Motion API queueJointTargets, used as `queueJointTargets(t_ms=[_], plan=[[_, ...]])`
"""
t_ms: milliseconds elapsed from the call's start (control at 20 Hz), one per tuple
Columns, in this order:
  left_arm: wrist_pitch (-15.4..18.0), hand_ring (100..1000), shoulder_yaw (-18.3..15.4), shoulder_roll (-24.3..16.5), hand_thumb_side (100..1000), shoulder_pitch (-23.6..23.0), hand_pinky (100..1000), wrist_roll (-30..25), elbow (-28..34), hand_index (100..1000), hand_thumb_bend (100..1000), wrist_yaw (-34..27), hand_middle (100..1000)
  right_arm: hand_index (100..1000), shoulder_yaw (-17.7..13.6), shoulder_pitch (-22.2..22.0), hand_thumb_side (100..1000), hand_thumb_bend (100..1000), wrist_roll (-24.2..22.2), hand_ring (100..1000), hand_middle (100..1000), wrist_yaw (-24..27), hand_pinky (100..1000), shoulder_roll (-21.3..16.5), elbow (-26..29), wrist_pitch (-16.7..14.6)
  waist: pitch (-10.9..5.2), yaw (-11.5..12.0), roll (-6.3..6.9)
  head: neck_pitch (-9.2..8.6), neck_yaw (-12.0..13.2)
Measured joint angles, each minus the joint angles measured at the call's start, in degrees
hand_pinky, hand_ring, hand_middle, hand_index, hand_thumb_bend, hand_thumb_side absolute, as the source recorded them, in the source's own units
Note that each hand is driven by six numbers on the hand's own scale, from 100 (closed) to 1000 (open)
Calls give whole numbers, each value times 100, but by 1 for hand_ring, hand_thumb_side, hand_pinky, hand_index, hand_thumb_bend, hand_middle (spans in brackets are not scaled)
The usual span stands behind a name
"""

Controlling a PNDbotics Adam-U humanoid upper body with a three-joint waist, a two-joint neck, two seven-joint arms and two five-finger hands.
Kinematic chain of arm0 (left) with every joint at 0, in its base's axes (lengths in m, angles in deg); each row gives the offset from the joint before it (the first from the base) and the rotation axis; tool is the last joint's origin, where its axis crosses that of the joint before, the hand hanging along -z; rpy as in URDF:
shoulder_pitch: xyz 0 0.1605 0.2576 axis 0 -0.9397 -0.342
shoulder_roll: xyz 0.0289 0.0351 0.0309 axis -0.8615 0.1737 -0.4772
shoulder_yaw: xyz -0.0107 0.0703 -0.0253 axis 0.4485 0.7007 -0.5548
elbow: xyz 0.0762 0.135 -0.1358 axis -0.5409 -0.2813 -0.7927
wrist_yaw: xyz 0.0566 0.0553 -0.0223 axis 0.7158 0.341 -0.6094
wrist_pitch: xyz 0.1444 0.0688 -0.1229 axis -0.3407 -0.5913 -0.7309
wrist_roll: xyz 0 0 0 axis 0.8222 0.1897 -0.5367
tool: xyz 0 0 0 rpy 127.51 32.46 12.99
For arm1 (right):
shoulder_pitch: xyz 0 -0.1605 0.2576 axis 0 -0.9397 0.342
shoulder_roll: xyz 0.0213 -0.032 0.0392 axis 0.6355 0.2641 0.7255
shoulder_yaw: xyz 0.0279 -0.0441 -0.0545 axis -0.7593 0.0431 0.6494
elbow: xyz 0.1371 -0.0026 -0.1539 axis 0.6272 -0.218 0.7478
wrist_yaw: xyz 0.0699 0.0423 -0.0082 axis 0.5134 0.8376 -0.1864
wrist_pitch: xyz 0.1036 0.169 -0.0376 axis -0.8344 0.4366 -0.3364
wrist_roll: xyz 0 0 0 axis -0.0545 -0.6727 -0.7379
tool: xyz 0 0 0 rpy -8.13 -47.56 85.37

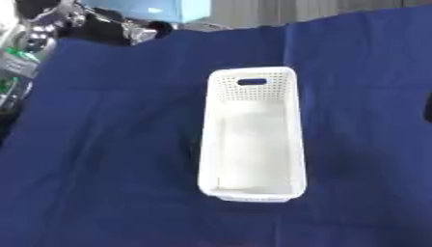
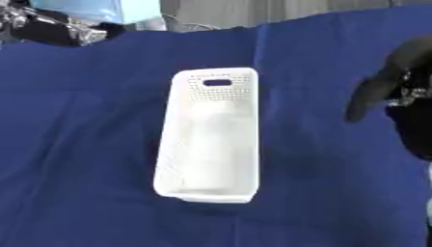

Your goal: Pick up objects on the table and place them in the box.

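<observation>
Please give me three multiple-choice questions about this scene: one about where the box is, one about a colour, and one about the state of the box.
1. Where is the box?
A. near the middle of the cloth
B. at the far left edge
C. on top of another box

2. What colour is the cloth?
A. red
B. dark blue
C. yellow

3. What is in the box?
A. it is piled full
B. nothing that can be made out
C. a red ball

Answers:
1 A, blue cloth shows on every side of it.
2 B, the cloth is dark blue all over.
3 B, only its white floor shows.

The right hand shows at the right edge.
</observation>
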Motion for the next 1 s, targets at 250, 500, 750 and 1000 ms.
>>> queueJointTargets(t_ms=[250,500,750,1000], plan=[[319,100,471,122,100,226,100,-399,-152,138,566,-342,100,863,0,49,792,100,19,685,797,0,588,1,0,15,2,-107,75,-149,5],[553,100,836,165,100,410,100,-712,-325,137,596,-612,100,863,0,54,792,100,20,685,797,-2,589,1,0,17,41,-149,120,-207,15],[669,100,1143,191,100,412,100,-926,-530,151,607,-1037,100,865,0,100,792,100,21,686,798,-7,590,1,0,18,45,-159,123,-199,25],[669,158,1248,192,100,399,100,-1010,-638,266,461,-1424,140,862,-1,100,792,100,23,686,797,-10,589,1,0,14,55,-128,122,-144,56]])
